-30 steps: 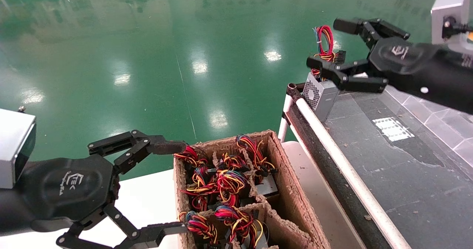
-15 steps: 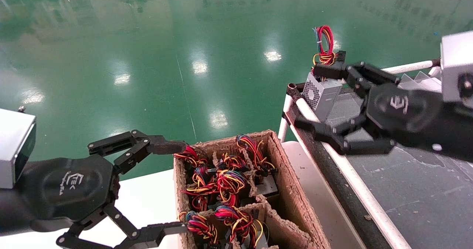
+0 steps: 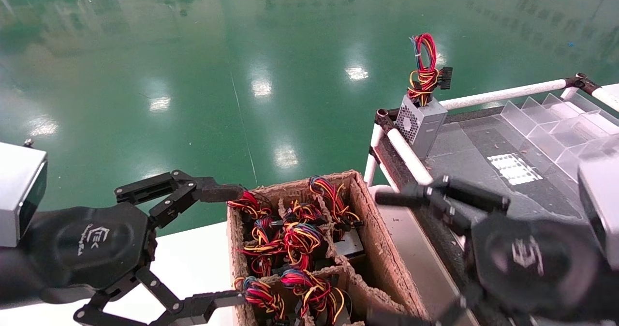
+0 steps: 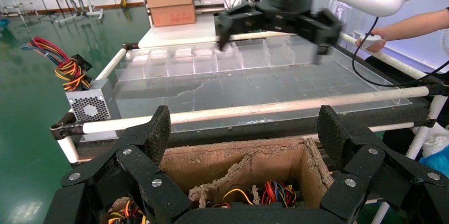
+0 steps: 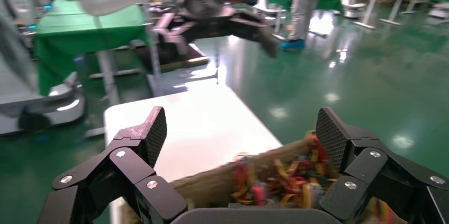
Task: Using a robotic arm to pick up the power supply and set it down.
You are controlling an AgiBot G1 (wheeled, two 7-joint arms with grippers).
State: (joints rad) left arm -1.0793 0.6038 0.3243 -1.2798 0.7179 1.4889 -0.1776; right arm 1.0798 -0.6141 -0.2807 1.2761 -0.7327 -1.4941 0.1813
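Note:
A silver-grey power supply (image 3: 420,123) with a vent grille stands upright at the far corner of the dark belt (image 3: 508,205), its red, yellow and blue wire bundle (image 3: 424,69) sticking up; nothing holds it. It also shows in the left wrist view (image 4: 90,108). My right gripper (image 3: 382,258) is open and empty, low at the belt's near edge beside the brown crate (image 3: 382,248), well clear of the power supply. In its own view the right gripper (image 5: 241,134) hangs above the crate's wires (image 5: 286,179). My left gripper (image 3: 237,244) is open at the crate's left side.
The divided pulp crate holds several more wire bundles (image 3: 300,239) and stands on a white table (image 3: 193,263). White tube rails (image 3: 503,94) frame the belt. Clear plastic dividers (image 3: 556,123) line its far right. Green floor lies beyond.
My right gripper, open throughout, has drawn back from the power supply and dropped towards the crate. The power supply stays standing on the belt corner. The left arm has not moved.

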